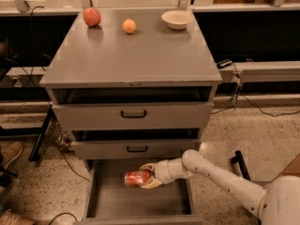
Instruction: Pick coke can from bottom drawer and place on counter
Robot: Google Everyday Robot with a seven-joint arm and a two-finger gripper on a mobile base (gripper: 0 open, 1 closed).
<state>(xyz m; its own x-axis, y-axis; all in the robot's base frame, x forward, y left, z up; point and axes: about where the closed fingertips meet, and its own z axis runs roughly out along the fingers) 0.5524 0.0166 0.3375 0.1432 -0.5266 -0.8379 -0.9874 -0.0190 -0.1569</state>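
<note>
Above the open bottom drawer [140, 203], the gripper [147, 177] pinches the coke can [136, 177], fingers [151, 185] clamped on its right end. The can is red, silver-ended, held sideways. Looks like the pick is made. Next it must come out clear of the upper drawers [133, 114] and rise to the counter [131, 60], setting down short of the apple [92, 16], orange [129, 26] and bowl [176, 18].

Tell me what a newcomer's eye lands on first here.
First, the white arm reaching over the open bottom drawer, with its gripper closed around the red can, which is held sideways above the drawer. Next, the apple, orange and bowl lined up along the back of the counter.
</note>
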